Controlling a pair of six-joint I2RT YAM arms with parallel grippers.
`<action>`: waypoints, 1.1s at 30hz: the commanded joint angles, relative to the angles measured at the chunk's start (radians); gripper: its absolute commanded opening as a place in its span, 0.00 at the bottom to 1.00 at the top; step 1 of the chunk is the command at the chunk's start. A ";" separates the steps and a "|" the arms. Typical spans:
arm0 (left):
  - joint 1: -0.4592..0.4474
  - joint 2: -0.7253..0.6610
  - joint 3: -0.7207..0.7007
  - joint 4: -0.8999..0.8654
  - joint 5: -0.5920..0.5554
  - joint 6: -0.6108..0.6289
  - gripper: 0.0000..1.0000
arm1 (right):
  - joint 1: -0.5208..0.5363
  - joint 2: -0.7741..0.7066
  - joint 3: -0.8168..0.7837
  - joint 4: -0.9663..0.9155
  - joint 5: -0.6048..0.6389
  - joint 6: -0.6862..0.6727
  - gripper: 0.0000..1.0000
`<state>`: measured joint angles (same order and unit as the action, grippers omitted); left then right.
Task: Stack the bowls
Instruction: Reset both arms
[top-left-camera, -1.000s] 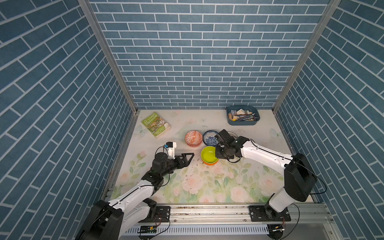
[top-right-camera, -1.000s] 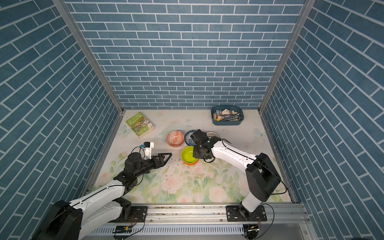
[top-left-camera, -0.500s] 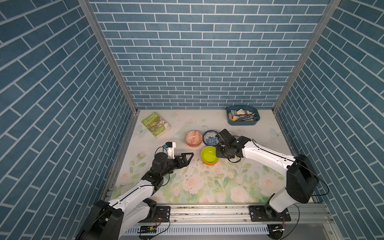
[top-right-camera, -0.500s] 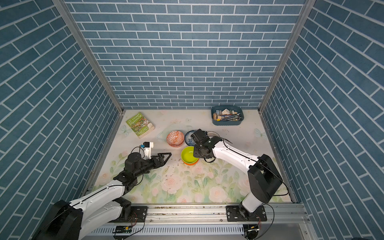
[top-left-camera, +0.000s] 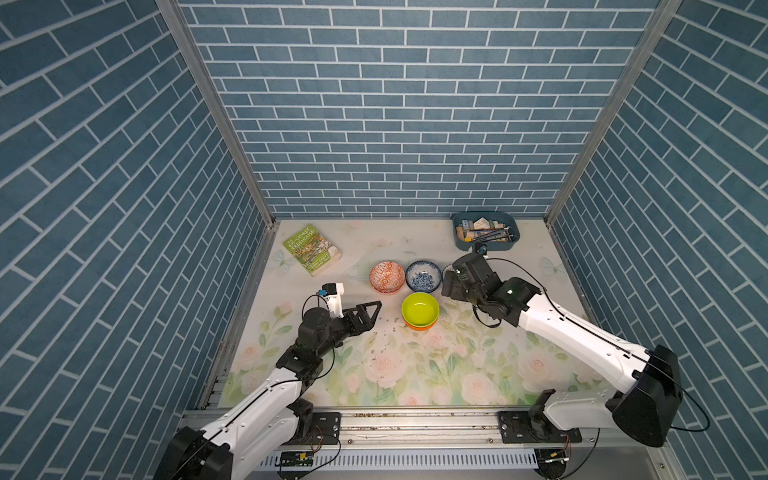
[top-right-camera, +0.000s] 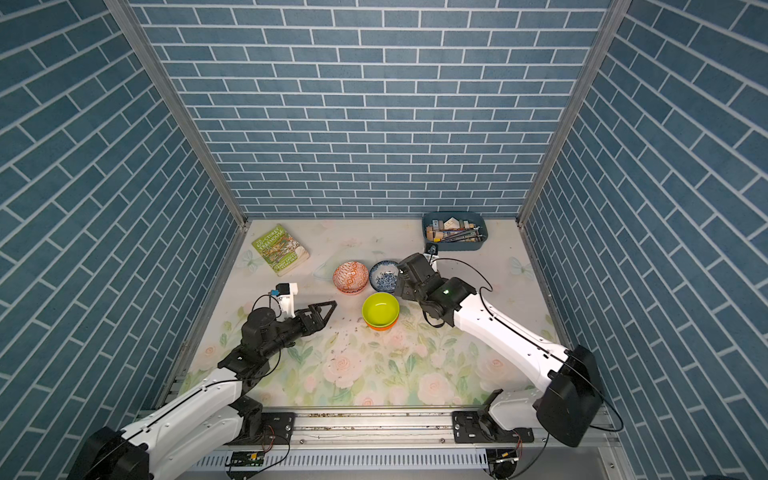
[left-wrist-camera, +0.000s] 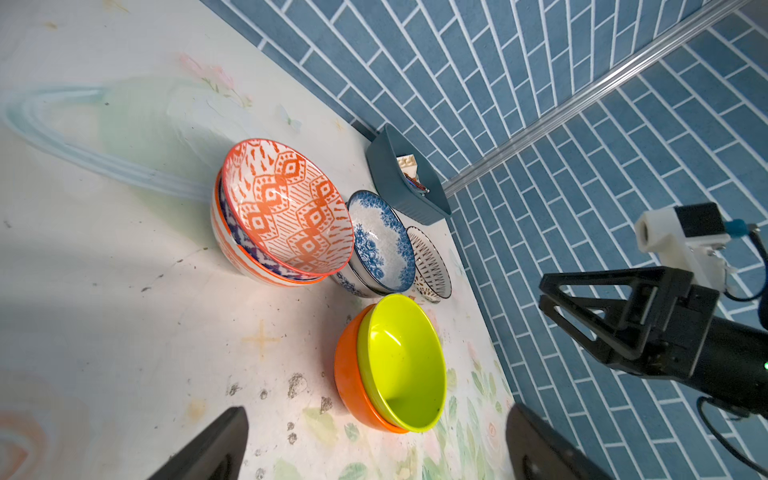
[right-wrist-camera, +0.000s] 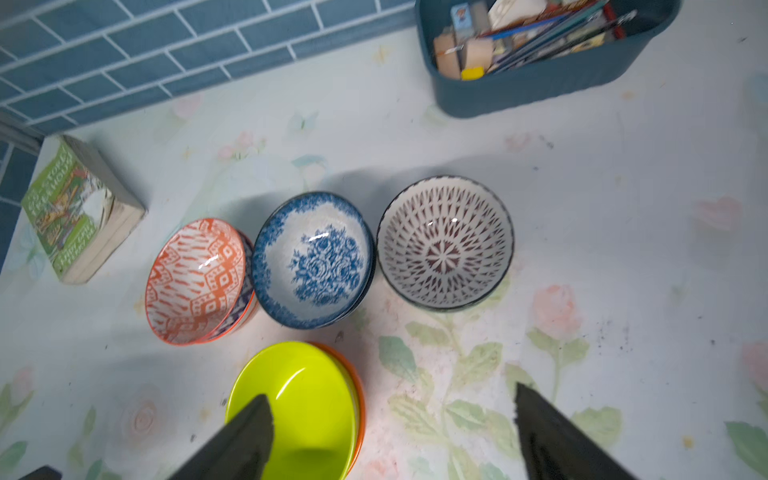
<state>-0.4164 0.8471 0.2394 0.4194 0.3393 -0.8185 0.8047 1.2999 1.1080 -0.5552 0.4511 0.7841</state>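
Observation:
A lime-green bowl (top-left-camera: 420, 308) sits nested in a plain orange bowl (top-left-camera: 419, 327) mid-table. Behind them an orange-white patterned bowl (top-left-camera: 387, 276) tops a tilted nest of bowls, and a blue-white floral bowl (top-left-camera: 423, 275) rests in another bowl. A brown-lattice white bowl (right-wrist-camera: 444, 243) stands beside the floral one, hidden under my right arm in both top views. My right gripper (right-wrist-camera: 392, 419) hovers open, one finger over the lime bowl's rim, the other over the mat, holding nothing. My left gripper (top-left-camera: 374, 316) is open and empty, left of the lime bowl.
A green book (top-left-camera: 312, 250) lies at the back left. A blue tray (top-left-camera: 485, 230) of small items stands at the back right near my right wrist. Blue brick walls close three sides; a metal rail (top-left-camera: 415, 422) runs along the front.
My right gripper has opened, let go of the lime-green bowl now sitting in the orange one, and drawn back to the right. The left arm has moved only a little.

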 joint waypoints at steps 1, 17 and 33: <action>0.005 -0.041 0.037 -0.098 -0.087 0.004 1.00 | -0.001 -0.082 -0.073 0.079 0.202 -0.023 1.00; 0.017 0.021 0.265 -0.218 -0.959 0.476 1.00 | -0.023 -0.315 -0.629 1.082 0.613 -0.699 0.99; 0.262 0.258 0.070 0.294 -0.975 0.689 1.00 | -0.267 -0.266 -0.910 1.428 0.399 -0.802 1.00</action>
<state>-0.1810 1.0843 0.3397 0.5999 -0.6720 -0.1513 0.5755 1.0367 0.2314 0.7570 0.9192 0.0368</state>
